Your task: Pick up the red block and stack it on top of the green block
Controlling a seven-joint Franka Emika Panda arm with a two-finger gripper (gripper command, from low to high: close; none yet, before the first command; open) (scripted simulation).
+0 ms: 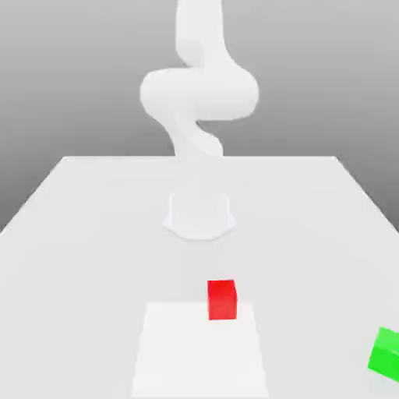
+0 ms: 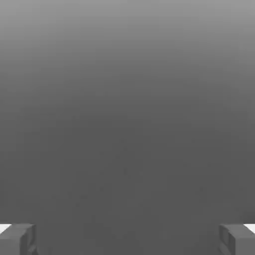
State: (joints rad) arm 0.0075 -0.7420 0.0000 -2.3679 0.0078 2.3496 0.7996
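The red block [image 1: 221, 300] stands on the white table [image 1: 93, 234], near the front and about midway across. The green block [image 1: 386, 352] lies at the exterior view's right edge, nearer the front than the red one and partly cut off by the picture's border. In the hand view my gripper [image 2: 127, 240] is open, its two grey fingertips [image 2: 20, 239] set wide apart with nothing between them. Behind them is plain grey background, with neither block in sight. The white arm [image 1: 199, 93] rises from its base and leaves the exterior view at the top.
The arm's round base [image 1: 199, 214] sits at the middle of the table, behind the red block. A lighter square patch [image 1: 199, 351] marks the tabletop in front, touching the red block's foot. The table's edges run along both sides.
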